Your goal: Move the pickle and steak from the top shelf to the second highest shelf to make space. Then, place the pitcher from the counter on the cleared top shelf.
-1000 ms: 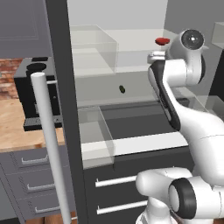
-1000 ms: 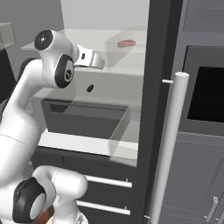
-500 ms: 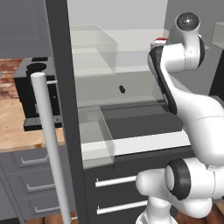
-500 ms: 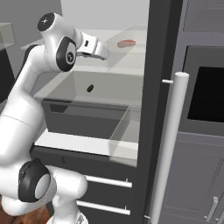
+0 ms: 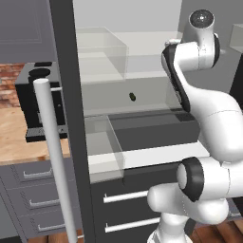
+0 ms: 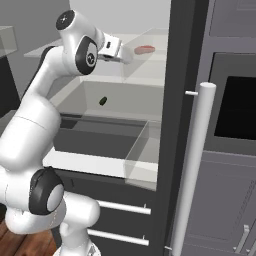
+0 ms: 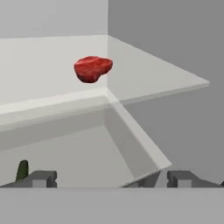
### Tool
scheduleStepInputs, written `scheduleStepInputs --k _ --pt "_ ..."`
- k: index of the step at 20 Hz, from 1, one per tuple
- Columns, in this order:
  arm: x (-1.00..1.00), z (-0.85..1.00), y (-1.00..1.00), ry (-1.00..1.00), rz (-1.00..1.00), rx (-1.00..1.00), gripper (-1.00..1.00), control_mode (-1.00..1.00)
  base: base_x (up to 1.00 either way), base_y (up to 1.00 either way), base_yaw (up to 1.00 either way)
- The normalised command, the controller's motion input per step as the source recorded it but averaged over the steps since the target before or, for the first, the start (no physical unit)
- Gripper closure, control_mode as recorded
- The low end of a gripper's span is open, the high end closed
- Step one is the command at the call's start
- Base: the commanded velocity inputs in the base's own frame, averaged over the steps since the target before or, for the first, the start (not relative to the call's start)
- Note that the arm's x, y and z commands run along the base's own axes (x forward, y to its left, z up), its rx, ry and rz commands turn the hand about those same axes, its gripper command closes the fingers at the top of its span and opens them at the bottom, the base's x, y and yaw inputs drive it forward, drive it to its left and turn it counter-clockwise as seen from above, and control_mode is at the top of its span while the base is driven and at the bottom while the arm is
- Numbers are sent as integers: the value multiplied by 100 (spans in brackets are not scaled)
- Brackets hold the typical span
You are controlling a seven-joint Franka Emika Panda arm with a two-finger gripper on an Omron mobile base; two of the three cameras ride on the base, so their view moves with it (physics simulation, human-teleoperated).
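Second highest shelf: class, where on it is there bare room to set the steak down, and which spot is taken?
The second highest shelf is bare all around the pickle, which takes one small spot. The steak lies above on the top shelf, beyond the open gripper.

Bare top shelf [image 7: 52, 48] lies around the steak [image 7: 92, 68]; the shelf's front edge crosses at six o'clock.
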Motion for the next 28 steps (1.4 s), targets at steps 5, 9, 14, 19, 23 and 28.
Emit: scheduleStepInputs --k 5,9,14,19,23,28 --pt "40 0 -14 -10 -1 0 -100 -100 0 0 0" --pt "49 0 -13 -5 0 0 -100 -100 0 0 0" --pt "58 0 -12 -2 0 0 -100 -100 0 0 0" --pt "63 0 -3 0 0 0 -100 -100 0 0 0" --pt "57 0 0 0 0 0 -100 -100 0 0 0" --pt "53 0 -4 0 0 0 -100 -100 0 0 0"
